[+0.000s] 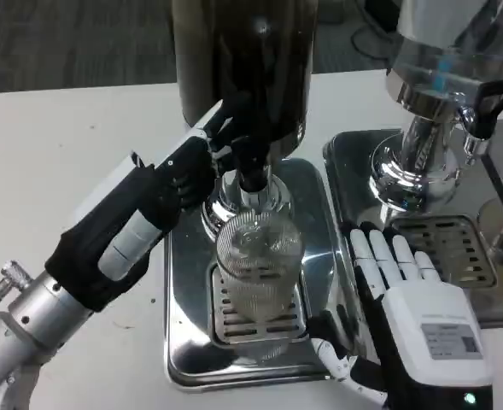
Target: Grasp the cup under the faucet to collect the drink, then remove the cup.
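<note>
The left hand (195,162) reaches up from the table's near left, fingers on the black faucet lever (247,154) of the dark-tanked drink dispenser (242,60); how firmly it grips I cannot tell. The right hand (409,299) lies with fingers straight and apart, holding nothing, just beside the clear ribbed glass cup (258,273). The cup stands upright on the slotted grille of the polished steel drip tray (187,342), under the faucet. A second chrome dispenser (439,94) stands at the far right edge.
</note>
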Robot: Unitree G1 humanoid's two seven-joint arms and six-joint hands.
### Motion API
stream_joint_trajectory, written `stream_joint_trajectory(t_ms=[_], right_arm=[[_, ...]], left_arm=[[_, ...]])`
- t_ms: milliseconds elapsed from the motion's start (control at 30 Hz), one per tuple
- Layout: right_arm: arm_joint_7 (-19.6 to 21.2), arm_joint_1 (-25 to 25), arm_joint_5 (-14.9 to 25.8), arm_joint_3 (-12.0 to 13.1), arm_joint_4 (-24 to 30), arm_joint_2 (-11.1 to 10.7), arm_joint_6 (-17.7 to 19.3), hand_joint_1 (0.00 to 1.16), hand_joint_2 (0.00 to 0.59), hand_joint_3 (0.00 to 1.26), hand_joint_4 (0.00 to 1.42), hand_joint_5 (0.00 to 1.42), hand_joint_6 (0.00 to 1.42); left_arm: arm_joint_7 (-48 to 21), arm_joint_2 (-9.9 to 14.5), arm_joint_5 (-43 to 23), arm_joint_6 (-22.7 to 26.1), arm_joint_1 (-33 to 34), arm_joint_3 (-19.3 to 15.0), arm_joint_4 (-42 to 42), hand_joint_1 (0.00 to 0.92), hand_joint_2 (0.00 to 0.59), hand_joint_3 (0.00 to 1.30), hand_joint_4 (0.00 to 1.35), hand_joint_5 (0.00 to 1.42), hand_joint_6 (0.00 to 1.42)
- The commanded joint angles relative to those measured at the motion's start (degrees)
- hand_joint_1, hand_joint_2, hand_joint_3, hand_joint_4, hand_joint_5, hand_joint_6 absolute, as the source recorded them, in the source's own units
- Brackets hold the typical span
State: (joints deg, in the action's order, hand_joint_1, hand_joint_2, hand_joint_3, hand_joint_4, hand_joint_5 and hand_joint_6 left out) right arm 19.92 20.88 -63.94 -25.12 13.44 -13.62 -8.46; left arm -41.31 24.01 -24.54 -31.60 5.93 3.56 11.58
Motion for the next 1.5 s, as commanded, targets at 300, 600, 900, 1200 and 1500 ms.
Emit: stream_joint_trajectory(t_ms=[300, 600, 900, 1200, 1500], right_arm=[[0.25, 0.26, 0.75, 0.27, -0.62, 0.36, -0.37, 0.39, 0.336, 0.00, 0.00, 0.00, 0.06], [-0.06, 0.12, 1.09, 0.19, -0.72, 0.35, -0.24, 0.39, 0.336, 0.00, 0.00, 0.00, 0.07], [0.20, 0.03, 1.49, 0.47, -1.05, 0.64, -0.34, 0.39, 0.336, 0.00, 0.00, 0.00, 0.07], [0.19, -0.19, 2.20, 0.76, -1.36, 0.60, -0.16, 0.39, 0.336, 0.00, 0.00, 0.00, 0.07], [-8.60, 1.14, 24.16, 7.28, 3.94, 1.95, 4.95, 0.44, 0.273, 0.00, 0.00, 0.00, 0.11]], left_arm=[[-3.50, -1.06, 2.97, 1.34, -0.03, 0.16, -3.53, 0.000, 0.092, 0.05, 0.00, 0.19, 0.12], [-2.31, 1.69, 10.71, -2.84, -1.46, -0.87, -6.57, 0.000, 0.092, 0.08, 0.00, 0.22, 0.14], [4.16, 6.46, 26.02, -9.20, -2.26, -1.68, -11.21, 0.000, 0.104, 0.09, 0.00, 0.19, 0.12], [10.30, 9.54, 35.68, -12.56, -2.22, -0.66, -11.86, 0.000, 0.106, 0.10, 0.00, 0.19, 0.09], [14.53, 11.01, 39.66, -12.55, -2.72, 0.73, -12.65, 0.000, 0.107, 0.11, 0.00, 0.18, 0.08]])
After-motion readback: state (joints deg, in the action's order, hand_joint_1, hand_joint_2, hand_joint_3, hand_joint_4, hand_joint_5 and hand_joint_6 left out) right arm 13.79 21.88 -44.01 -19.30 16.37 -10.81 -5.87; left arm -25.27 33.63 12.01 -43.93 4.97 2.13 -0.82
